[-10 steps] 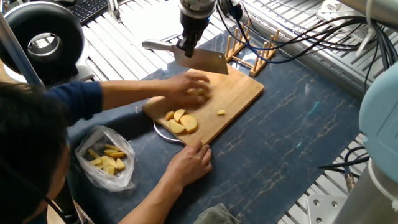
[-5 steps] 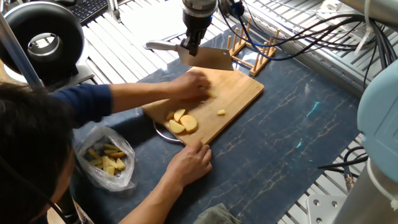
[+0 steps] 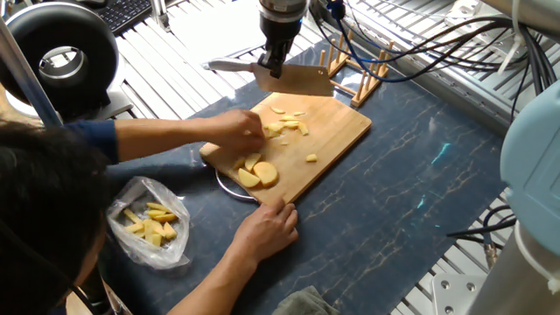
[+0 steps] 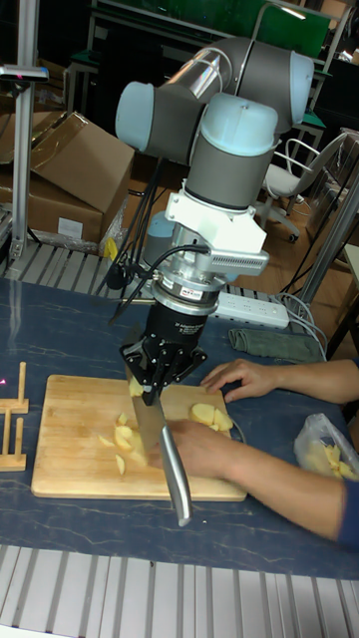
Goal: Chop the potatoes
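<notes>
So the big thing here is the dark blue table (image 3: 411, 201), with the wooden cutting board (image 3: 337, 131) sitting on it, one near corner resting over a small metal dish (image 3: 229, 185). Above the far edge of the board hangs the gripper (image 3: 273, 63), clamped tight on the blade of a cleaver (image 3: 293, 80). The blade is up in the air, clear of the board, not touching any food.

There's a person leaning in too. One hand (image 3: 234, 129) is on the board right at the potatoes (image 3: 287, 125), the other hand (image 3: 265, 229) is steadying the board's near edge. In the tall fixed view the reaching hand (image 4: 204, 446) sits just beside the hanging blade, which looks kinda sketchy to me.

Progress-wise I'd call it partway. There's a scatter of thin cut bits toward the back of the board under the cleaver, a lone small piece (image 3: 311, 157) off to the side, and a clump of thicker slices (image 3: 253, 171) near the front corner that look like they could use more chopping. Looks like the person is arranging pieces for the next chop.

Off the board, a clear plastic bag (image 3: 150, 223) holds more yellow pieces. A small wooden rack (image 3: 359, 74) stands at the back.
</notes>
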### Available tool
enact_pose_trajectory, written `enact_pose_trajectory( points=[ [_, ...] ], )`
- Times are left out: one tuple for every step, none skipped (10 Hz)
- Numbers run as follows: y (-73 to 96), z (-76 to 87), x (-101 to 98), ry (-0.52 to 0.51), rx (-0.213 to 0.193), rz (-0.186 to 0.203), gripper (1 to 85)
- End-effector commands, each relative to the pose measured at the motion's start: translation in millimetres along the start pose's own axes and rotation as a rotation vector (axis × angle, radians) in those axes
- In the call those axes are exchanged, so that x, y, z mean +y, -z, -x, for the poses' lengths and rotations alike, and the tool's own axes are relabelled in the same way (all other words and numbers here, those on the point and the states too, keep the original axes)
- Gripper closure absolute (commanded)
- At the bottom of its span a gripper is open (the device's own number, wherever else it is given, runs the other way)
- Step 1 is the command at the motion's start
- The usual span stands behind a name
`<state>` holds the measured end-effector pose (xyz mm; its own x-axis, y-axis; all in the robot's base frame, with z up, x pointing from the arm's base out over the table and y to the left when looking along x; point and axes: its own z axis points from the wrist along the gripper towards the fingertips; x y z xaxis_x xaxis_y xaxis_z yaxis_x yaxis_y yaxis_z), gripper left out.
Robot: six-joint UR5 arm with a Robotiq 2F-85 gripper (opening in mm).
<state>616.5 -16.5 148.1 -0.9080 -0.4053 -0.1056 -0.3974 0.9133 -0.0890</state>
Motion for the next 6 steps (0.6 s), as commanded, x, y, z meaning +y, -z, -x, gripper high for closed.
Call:
enact_pose_trajectory(
  points=[
    [0.6, -1.5, -1.1, 0.006, 0.006, 0.006, 84.7],
    [1.7, -2.0, -2.3, 0.009, 0.008, 0.006, 84.7],
    [2.5, -2.7, -3.1, 0.013, 0.009, 0.010, 84.7],
    [2.7, -4.4, -3.4, 0.018, 0.016, 0.011, 84.7],
    [2.7, -4.2, -3.2, 0.018, 0.015, 0.013, 84.7],
    [3.3, -4.2, -3.1, 0.016, 0.016, 0.013, 84.7]
  ],
)
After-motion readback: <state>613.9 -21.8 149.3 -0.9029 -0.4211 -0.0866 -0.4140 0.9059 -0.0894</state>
